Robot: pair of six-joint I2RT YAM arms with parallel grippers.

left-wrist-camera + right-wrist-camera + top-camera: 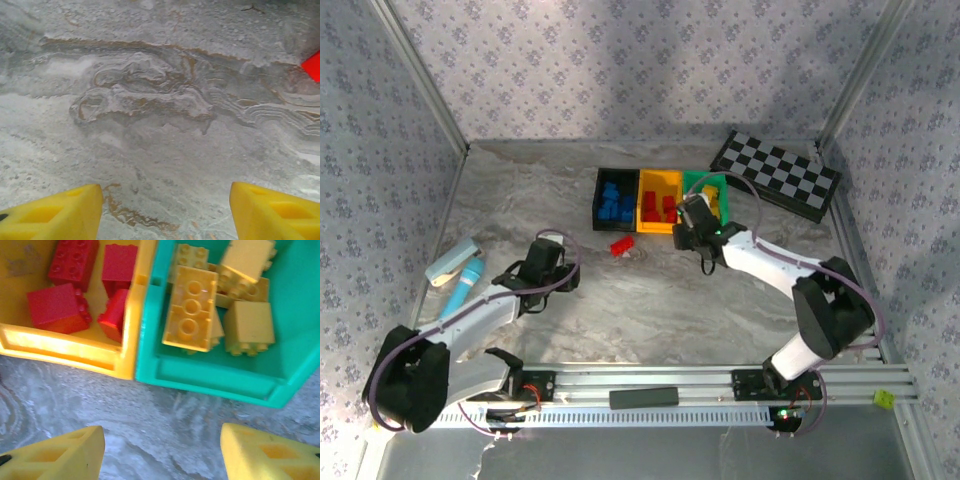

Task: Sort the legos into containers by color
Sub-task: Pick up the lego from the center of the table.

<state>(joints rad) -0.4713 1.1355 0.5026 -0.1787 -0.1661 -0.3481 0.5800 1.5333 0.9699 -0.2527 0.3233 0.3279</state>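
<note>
Marble-patterned tabletop (650, 300) carries almost nothing loose. At the far left lies a light blue marker (465, 285), well apart from the work. Next come the left fingers (55, 212); they stand apart with nothing between them, low over bare stone.

One red brick (622, 245) lies loose on the tabletop, between the two arms and near the front of the bins. In the left wrist view its corner sits at the right edge, so it is far off the line of these fingers. If the left arm goes straight forward, I think one finger can hit the brick from the side and push it away instead of taking it.

Behind it stand three joined bins: the black bin (598, 200) with blue bricks (612, 200), the yellow bin (65, 347) with red bricks (57, 307), and the green bin (210, 377) with yellow bricks (190, 310). The loose brick belongs in the middle bin. A release a little to either side can drop it among the blue or the yellow ones.

The right fingers (270, 455) are also apart and empty, just in front of the wall where the yellow and green bins meet. A careless turn there can knock the row and shift it. If both arms go for the same brick, they can collide.
</note>
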